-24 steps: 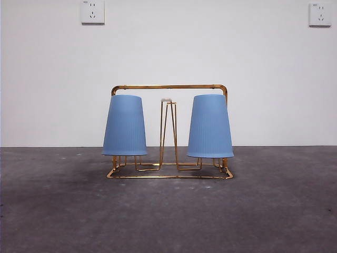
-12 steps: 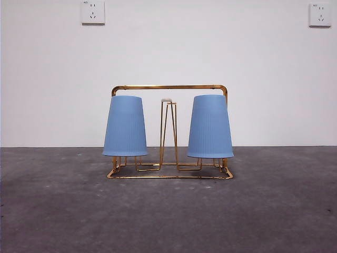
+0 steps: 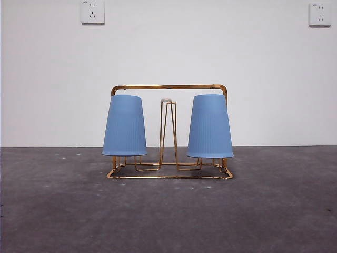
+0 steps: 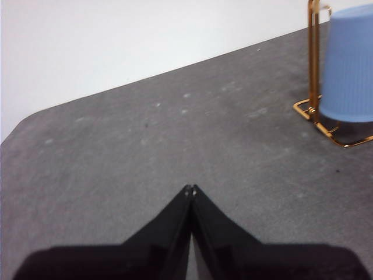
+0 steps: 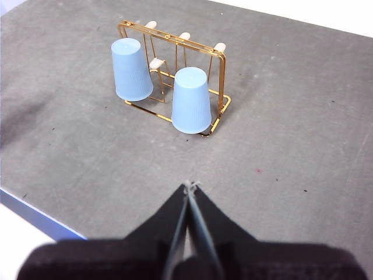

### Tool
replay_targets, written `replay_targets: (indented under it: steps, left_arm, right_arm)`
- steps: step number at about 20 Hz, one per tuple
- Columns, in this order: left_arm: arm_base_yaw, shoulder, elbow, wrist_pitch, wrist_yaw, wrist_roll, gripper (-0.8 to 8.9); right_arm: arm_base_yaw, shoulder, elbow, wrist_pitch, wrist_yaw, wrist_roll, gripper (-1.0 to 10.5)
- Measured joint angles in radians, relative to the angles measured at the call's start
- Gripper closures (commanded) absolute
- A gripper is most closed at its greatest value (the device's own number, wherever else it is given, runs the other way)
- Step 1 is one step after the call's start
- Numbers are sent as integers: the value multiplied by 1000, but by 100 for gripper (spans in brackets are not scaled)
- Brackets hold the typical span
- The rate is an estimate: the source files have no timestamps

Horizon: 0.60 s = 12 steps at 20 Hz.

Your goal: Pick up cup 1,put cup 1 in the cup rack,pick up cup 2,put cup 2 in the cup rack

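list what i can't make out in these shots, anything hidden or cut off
- Pegs under both blue cups: hidden by the cup walls, all views.
- Cup rack: cut off by the left wrist picture's edge; only one corner and one cup show.
- Wall sockets: small print beside them too small to read, front view.
- Arms: out of the front view; left gripper and right gripper show only their jaws.

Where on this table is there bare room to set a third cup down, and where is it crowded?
Bare grey table lies in front of the cup rack and to both sides. It is crowded only at the rack, where two blue cups flank the middle peg.
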Motion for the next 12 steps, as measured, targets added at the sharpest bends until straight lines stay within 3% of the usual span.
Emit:
replay_targets:
  steps: [12]
  left_arm:
    - [0, -52, -62, 0, -13, -44, 817]
  right_arm:
    - [0, 3, 0, 0, 0, 0, 946]
